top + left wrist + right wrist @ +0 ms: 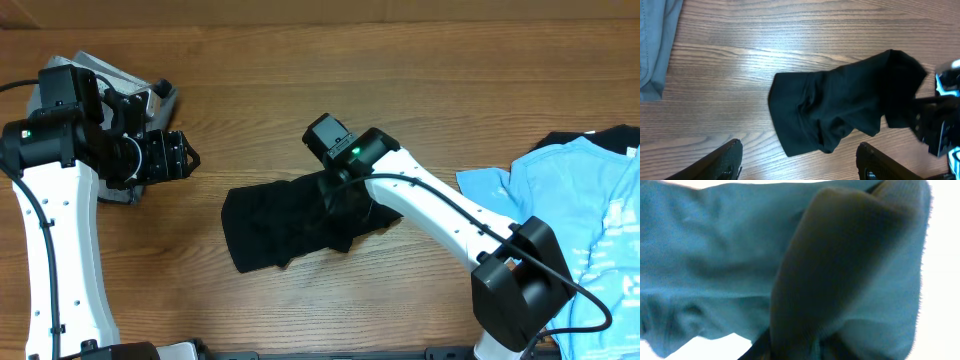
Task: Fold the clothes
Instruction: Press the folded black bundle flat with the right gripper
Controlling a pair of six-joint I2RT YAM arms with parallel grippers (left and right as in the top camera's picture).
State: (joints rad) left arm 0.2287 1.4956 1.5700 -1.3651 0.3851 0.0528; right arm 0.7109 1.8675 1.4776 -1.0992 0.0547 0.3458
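The black garment [270, 225] bunched over the jaws of the right gripper [348, 200], whose state cannot be told, could be dragged crooked if one layer is caught.

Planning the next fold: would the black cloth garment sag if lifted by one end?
Likely floppy: the black cloth garment lies in soft creases, bunched at one end. Probably light, since it looks thin. It may slide readily on the smooth wooden table.

matt black cloth garment [285, 225] on smooth, faintly glossy wood-grain table [400, 90]
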